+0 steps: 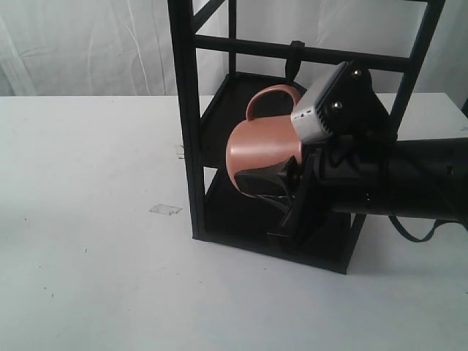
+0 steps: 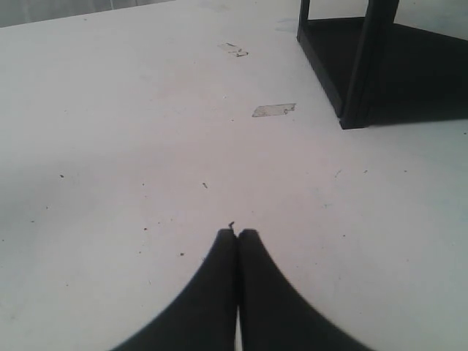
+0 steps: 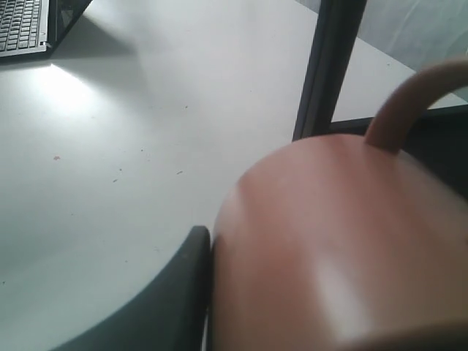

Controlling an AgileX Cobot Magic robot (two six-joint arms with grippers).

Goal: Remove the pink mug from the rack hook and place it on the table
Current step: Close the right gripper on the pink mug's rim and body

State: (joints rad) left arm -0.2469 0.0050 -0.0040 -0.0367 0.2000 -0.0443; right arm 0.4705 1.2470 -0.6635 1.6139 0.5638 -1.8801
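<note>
Exterior view shows the mug [image 1: 259,146] inside the rack [image 1: 186,146], in the air above the lower shelf and not on the table [image 1: 88,219]. It is tilted, with its handle pointing up. The top of the handle is just under the hook [image 1: 295,58] on the cross bar, and I cannot tell if they touch. The right gripper [image 1: 267,179] reaches in from the right side and is closed around the lower part of the mug. In the right wrist view one dark finger [image 3: 186,285] presses against the pink wall, and the other finger is hidden behind the mug. A laptop [image 3: 22,25] lies far off on the table. The left gripper [image 2: 238,235] has its two fingers pressed together with nothing between them, low over the bare table, well apart from the rack. A tape patch [image 2: 274,110] lies between it and the rack.
</note>
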